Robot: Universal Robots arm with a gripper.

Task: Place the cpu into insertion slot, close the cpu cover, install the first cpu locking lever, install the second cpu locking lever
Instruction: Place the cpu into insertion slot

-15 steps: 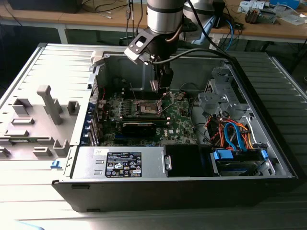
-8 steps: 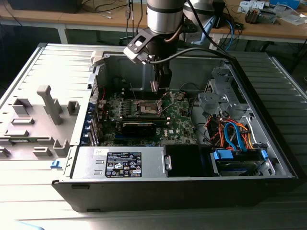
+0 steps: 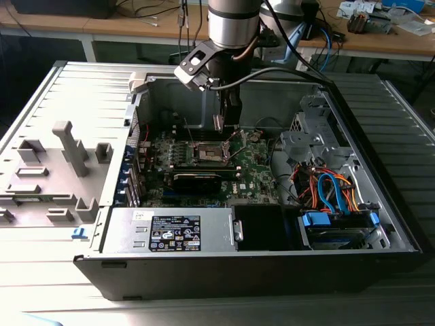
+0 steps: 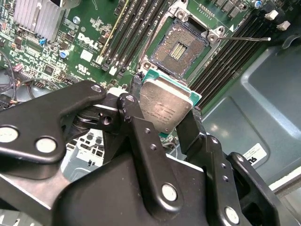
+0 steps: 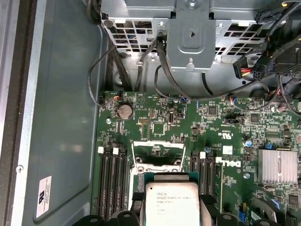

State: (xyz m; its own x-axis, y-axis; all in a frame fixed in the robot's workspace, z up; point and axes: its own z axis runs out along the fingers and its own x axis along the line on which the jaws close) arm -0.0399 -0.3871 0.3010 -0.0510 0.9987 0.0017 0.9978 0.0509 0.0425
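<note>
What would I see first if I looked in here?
A shiny square cpu pinched in the black end effector, over the green board. Beside it sits the insertion slot, open and empty. In the exterior view, the arm reaches down into an opened computer case.

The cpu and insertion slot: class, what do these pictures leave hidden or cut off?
- Exterior view: contacts inside the insertion slot are too small to see.
- Second wrist view: black links of the gripper hide the lower corner of the cpu.
- First wrist view: the picture's edge cuts off the cpu, which covers most of the insertion slot.
</note>
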